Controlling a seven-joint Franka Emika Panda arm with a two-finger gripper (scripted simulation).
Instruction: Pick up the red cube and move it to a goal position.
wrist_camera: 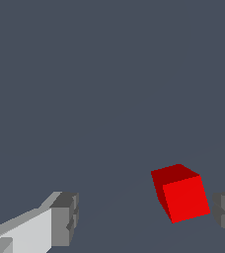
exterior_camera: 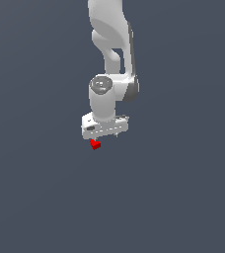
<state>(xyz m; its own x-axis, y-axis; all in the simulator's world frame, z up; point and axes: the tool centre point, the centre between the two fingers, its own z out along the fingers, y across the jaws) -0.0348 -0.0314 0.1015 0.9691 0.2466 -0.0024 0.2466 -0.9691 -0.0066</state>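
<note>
Now red cube [wrist_camera: 182, 193] between wide-open, empty end effector [wrist_camera: 146, 217] fingers, nearer one.

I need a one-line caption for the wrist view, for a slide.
Open gripper with the red cube between its fingers, much nearer one finger and not yet grasped.

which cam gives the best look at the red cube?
Wrist view: the red cube is large, three faces visible, between the open gripper fingers, nearer one. The exterior view shows it only as a tiny speck under the gripper.

surface: plain dark grey-blue floor [exterior_camera: 183, 197] | on it: red cube [exterior_camera: 95, 144]
</note>
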